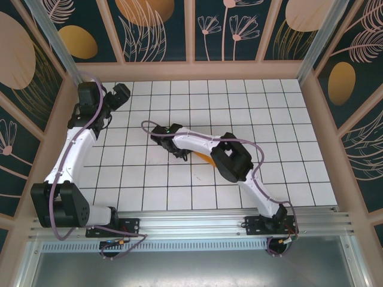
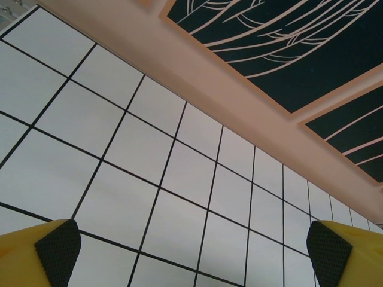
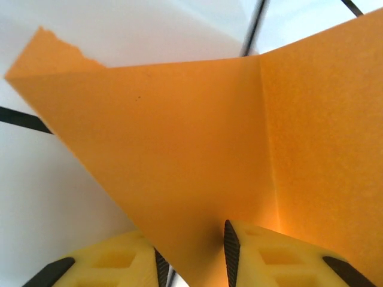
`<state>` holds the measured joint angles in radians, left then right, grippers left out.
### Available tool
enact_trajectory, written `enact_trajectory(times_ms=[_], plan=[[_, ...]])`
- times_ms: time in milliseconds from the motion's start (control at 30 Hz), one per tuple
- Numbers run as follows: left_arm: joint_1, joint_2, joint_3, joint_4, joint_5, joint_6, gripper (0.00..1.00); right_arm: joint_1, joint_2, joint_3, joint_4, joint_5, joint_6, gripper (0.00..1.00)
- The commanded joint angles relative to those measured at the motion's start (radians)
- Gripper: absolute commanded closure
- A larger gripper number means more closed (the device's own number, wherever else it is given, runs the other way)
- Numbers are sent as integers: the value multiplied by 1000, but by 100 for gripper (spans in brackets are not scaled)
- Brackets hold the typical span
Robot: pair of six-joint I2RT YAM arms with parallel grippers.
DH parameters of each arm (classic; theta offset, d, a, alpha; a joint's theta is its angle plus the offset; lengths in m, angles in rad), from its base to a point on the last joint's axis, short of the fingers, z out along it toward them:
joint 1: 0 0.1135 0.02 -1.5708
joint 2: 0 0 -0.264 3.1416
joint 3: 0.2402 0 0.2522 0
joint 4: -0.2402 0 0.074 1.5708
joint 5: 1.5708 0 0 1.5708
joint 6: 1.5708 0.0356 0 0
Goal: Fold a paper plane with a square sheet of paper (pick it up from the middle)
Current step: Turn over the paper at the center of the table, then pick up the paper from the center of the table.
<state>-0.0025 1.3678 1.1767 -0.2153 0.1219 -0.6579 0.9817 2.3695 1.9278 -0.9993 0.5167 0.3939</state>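
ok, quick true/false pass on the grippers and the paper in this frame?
1. The left gripper is open with nothing between its fingers. True.
2. The orange paper lies flat and unfolded. False: it is folded, with a sharp crease showing.
3. The fingers of the right gripper are parted, with the paper between them. True.
4. The left gripper is over the paper. False: it is over bare tiles of the table, near the far left corner.

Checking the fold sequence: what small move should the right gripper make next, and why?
Probably widen the right gripper and lift it off: its jaws stand slightly apart astride the orange paper, which already carries a crease, so the pinch looks done.
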Motion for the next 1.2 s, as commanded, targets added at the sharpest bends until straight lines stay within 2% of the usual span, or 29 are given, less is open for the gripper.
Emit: enact_trajectory(times_ms=[0,100,267,333,467,633,733,933,1167], plan=[[2,-2,-15,-18,-8,1,2,57,-33,72,138,-137,-29,62],[2,-7,-43,-6,-19,-16,1,78,-113,56,211,-243,-49,57],[3,-19,-129,26,-22,-45,2,49,-309,-106,396,-437,-39,51],[2,-30,-183,61,11,-61,2,7,-383,-189,447,-489,-12,50],[2,-61,-307,121,94,-66,2,-147,-471,-374,520,-580,-2,49],[-4,-88,-400,142,180,-56,2,-336,-450,-500,575,-729,-150,49],[-18,-84,-433,156,221,-60,2,-424,-406,-522,612,-866,-213,49],[-58,-80,-484,195,248,-83,1,-499,-332,-533,704,-1122,-249,49],[-103,-43,-509,231,273,-115,1,-512,-274,-528,712,-1196,-276,49]])
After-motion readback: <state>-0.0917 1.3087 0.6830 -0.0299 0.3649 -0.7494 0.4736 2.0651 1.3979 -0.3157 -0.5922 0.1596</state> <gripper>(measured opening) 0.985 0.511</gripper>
